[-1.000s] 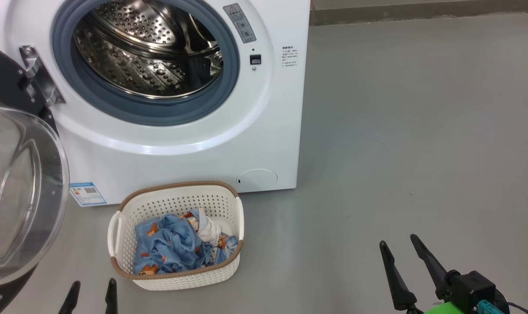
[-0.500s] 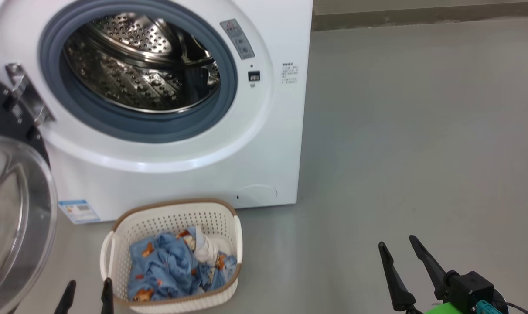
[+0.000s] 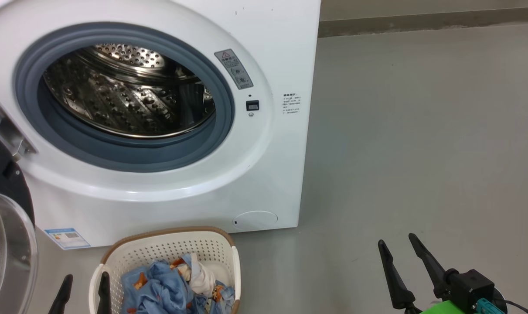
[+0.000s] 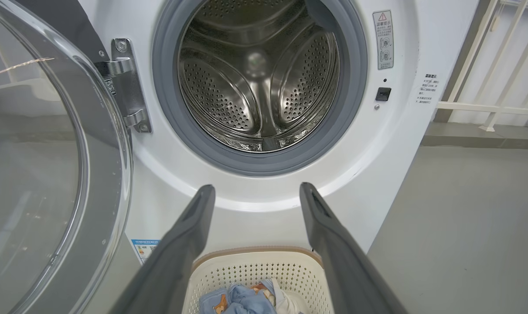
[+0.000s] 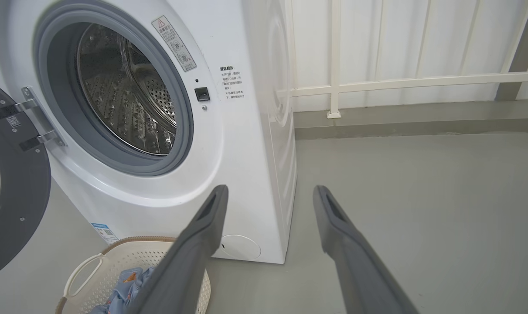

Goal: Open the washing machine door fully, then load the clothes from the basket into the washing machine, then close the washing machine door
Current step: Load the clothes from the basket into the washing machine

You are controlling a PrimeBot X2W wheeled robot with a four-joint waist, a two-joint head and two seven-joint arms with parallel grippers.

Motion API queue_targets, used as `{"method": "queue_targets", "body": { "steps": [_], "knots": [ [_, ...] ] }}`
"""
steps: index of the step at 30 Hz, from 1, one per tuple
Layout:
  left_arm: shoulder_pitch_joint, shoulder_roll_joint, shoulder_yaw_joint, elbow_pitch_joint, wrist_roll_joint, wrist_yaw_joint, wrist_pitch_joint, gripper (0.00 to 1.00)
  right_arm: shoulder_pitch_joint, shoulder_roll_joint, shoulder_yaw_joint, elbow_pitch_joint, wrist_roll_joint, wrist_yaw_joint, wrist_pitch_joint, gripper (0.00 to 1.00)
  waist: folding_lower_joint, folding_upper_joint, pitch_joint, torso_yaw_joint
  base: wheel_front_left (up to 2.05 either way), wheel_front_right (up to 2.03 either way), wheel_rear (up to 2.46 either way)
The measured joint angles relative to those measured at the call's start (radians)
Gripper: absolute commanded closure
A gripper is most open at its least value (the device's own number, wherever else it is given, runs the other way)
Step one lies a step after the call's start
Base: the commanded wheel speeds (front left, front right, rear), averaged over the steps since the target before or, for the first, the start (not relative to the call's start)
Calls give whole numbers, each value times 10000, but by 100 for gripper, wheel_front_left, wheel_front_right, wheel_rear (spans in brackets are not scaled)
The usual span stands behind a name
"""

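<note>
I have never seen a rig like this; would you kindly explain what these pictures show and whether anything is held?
This is a wheeled robot with two arms. One picture comes from its head camera, looking down; the other two come from wrist cameras, one per arm. The dark prongs are the left gripper and right gripper, both open, holding nothing. The washing machine stands ahead, the washing machine door swung open. On the floor, the basket holds the clothes.
</note>
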Motion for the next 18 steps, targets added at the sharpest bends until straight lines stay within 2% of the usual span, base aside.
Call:
{"method": "queue_targets", "body": {
  "steps": [18],
  "knots": [
    [0,-29,-38,169,-92,0,0,0,-32,0,21,134,50,0,0,0,0,0,-20,23,3,-3,0]
  ]
}}
